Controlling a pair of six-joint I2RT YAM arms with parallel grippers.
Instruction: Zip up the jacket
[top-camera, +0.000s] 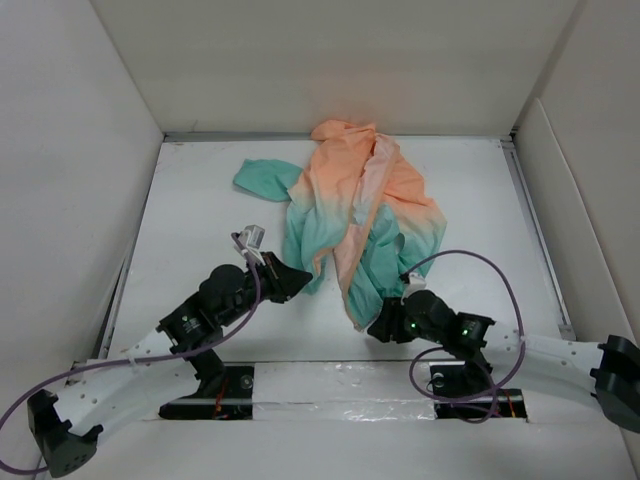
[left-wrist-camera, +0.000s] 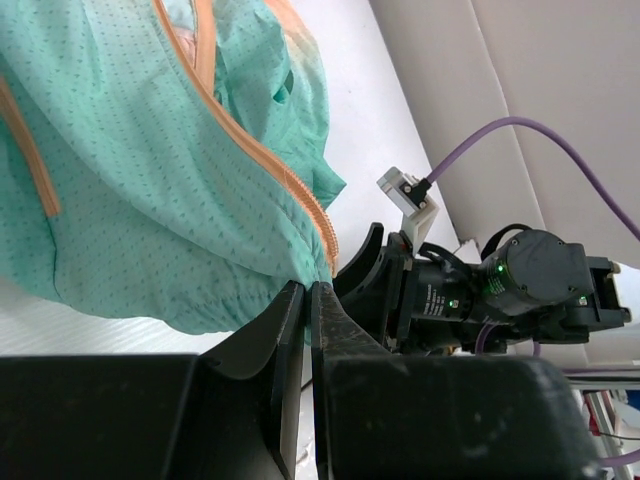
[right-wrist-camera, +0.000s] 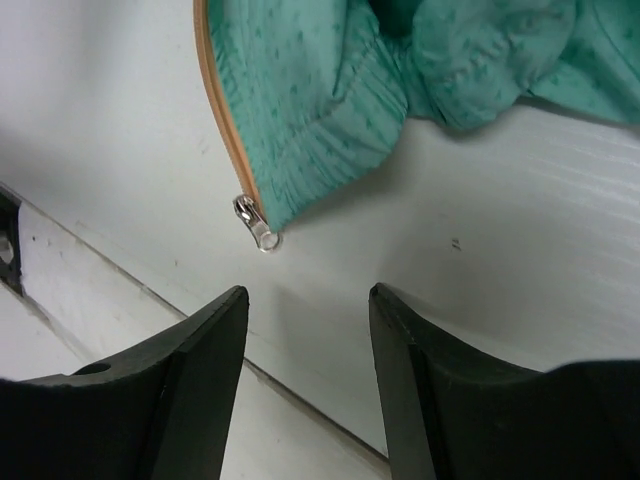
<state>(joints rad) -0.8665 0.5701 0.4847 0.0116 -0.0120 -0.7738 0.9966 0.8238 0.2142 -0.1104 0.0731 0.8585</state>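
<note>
The jacket (top-camera: 360, 200) lies crumpled at the middle back of the table, peach at the top and teal at the bottom, front open. My left gripper (top-camera: 305, 282) is at its lower left hem; in the left wrist view the gripper (left-wrist-camera: 308, 288) is shut on nothing, well above the table, with the jacket beyond its fingertips. My right gripper (right-wrist-camera: 308, 295) is open and empty above the table. It sits just short of the silver zipper pull (right-wrist-camera: 256, 224) at the bottom corner of the other teal front panel (right-wrist-camera: 330, 110).
White walls (top-camera: 80, 150) enclose the table on the left, back and right. A teal sleeve (top-camera: 262, 178) spreads out to the left. Purple cables (top-camera: 500, 290) loop off both arms. The right arm's wrist (left-wrist-camera: 500, 290) is well to the right of my left gripper and much lower.
</note>
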